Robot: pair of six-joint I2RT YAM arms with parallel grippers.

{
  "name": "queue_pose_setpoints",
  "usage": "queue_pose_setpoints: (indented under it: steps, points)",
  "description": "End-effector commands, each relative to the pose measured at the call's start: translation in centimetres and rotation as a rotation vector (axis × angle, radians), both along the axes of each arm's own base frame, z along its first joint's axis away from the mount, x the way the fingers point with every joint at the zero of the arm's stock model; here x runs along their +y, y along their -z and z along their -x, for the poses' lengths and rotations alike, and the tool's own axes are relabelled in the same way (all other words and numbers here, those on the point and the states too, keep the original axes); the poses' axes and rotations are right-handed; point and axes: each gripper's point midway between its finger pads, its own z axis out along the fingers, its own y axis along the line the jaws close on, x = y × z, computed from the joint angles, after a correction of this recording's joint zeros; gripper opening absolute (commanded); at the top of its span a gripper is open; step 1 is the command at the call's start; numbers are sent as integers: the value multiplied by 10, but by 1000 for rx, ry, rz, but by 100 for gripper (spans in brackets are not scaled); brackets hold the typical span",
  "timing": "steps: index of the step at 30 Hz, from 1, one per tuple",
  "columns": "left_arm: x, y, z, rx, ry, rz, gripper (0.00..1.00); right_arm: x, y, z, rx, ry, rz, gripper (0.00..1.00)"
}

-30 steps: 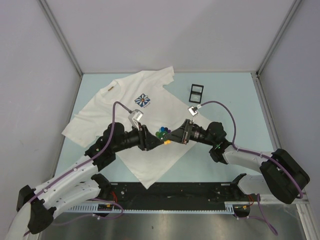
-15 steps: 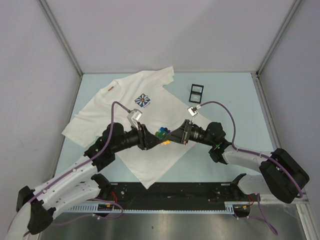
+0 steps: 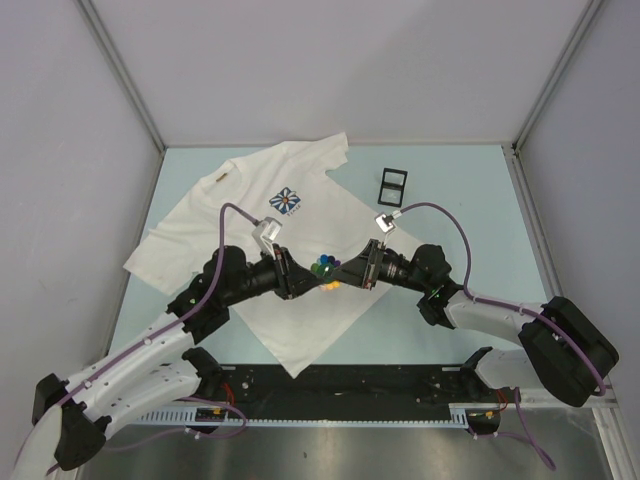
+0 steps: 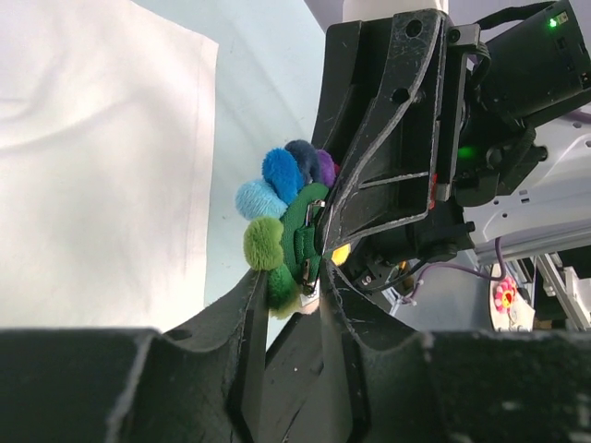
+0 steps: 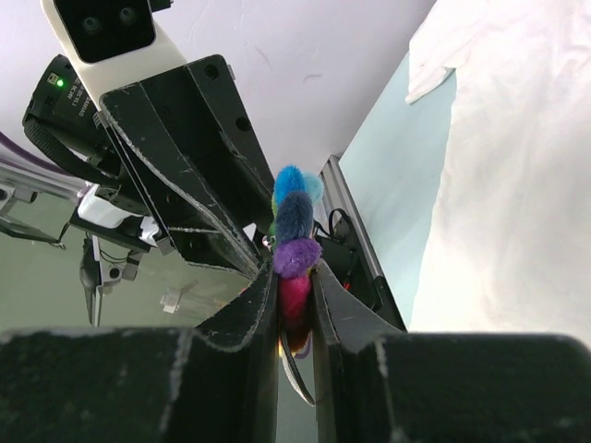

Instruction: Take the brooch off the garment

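- Brooch (image 3: 326, 266): multi-colour pom-pom cluster (blue, lt blue, green, navy, purple, pink, yellow) on a green backing. It's up in the air btwn both grippers, mid-table, over the near-right part of the T-shirt (image 3: 230, 215).
- R gripper (image 5: 294, 277): comes in from the right, jaws narrow, clamped on the brooch. R wrist cam shows both fingers pressed against the pink/purple poms, w/ the blue ones sticking out past the tips.
- L gripper (image 4: 291, 300): comes in from the left, tip-to-tip w/ the R gripper. Jaws narrow, straddling the green end of the brooch. On the L wrist cam a green pom + the backing sit btwn the fingers. Can't tell if they actually pinch it or just bracket it.
- T-shirt: white, short sleeves, lying flat on the lt-blue table (image 3: 470, 200), some wrinkles. It's rotated so the collar points far-left and a hem corner sits near-centre.
- Blue/white flower emblem (image 3: 287, 202) on the chest, just far-left of the grippers. Tan collar label (image 3: 222, 178) is further far-left.
- Brooch vs cloth: in both wrist views the shirt lies flat beside the brooch, apart from it. On the L wrist cam, bare table shows btwn the shirt edge and the poms.
- Small black frame (image 3: 393, 185) on the table, near the shirt's far-right sleeve, apart from the grippers.
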Motion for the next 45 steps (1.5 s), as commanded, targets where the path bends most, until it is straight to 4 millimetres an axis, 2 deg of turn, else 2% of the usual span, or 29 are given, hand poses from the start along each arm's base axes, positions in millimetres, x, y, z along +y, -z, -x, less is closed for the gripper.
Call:
queue_pose_setpoints:
  steps: [1, 17, 28, 36, 45]
  points:
    - [-7, -14, 3, -7, 24, 68, 30, 5, -14, 5, -64, -24, -26, 0]
    - [-12, -15, 7, 39, 48, 101, 23, 7, -14, 9, -80, -42, -20, 0]
    - [-14, -13, 8, 52, 62, 97, 23, 7, -17, 11, -87, -45, -26, 0]
    - [-20, -13, 13, 47, 125, 83, 20, 8, -17, 10, -89, -46, -18, 0]
    - [-25, -14, 19, 38, 186, 79, 21, 8, -18, 10, -90, -47, -19, 0]
